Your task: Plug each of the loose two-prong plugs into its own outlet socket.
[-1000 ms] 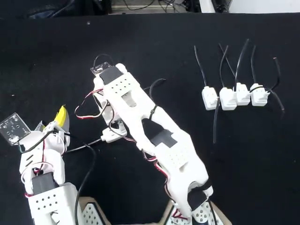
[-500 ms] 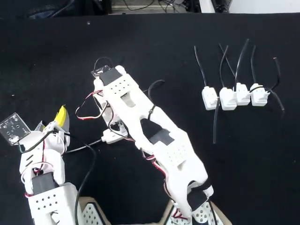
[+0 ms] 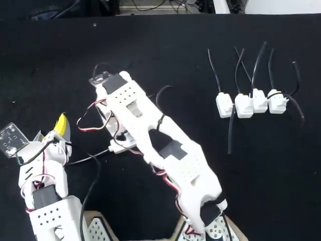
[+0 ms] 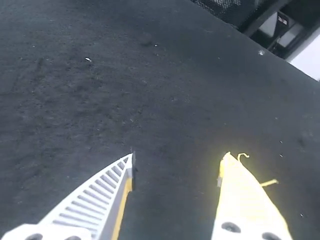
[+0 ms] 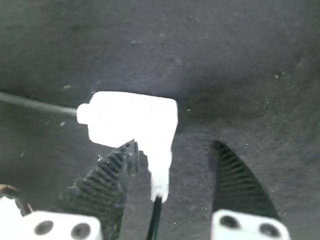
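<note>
1. The white plug [image 5: 132, 120] lies left of centre on the black bench [image 3: 50, 50], where it lay a second ago. It is L-shaped, with a black cord leaving its narrow end.
2. The right gripper [image 5: 175, 147] has barely moved. Its fingers are spread, one beside the plug's stem.
3. The left gripper [image 4: 177, 160], at lower left, has slid slightly left, its fingers spread over the bench.
4. The outlet sockets [image 3: 244, 105] sit at upper right, close together in a row.

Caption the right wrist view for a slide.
Open right gripper poised over a white plug, its black cord running between the fingers, on the black table.
</note>
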`<state>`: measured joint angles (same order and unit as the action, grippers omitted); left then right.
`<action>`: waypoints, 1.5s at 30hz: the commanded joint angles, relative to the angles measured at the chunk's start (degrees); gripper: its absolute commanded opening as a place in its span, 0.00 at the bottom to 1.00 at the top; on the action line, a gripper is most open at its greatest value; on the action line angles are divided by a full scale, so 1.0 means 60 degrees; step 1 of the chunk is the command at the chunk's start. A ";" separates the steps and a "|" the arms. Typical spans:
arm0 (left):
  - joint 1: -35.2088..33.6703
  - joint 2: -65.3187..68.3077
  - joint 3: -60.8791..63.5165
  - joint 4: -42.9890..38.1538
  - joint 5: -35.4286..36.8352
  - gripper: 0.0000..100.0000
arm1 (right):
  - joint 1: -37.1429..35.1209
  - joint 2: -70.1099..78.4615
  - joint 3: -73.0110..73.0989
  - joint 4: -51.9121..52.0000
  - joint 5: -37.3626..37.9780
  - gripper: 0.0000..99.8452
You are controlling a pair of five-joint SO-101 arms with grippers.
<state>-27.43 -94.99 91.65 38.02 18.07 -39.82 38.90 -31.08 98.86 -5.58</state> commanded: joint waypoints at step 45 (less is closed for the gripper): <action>-0.1766 -0.0044 -0.0491 -0.0205 0.1890 0.28 | 0.3282 -0.6440 0.7363 -0.5817 0.3546 0.01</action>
<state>-38.86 -94.99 91.65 37.85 28.88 -32.79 10.24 14.55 60.70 38.46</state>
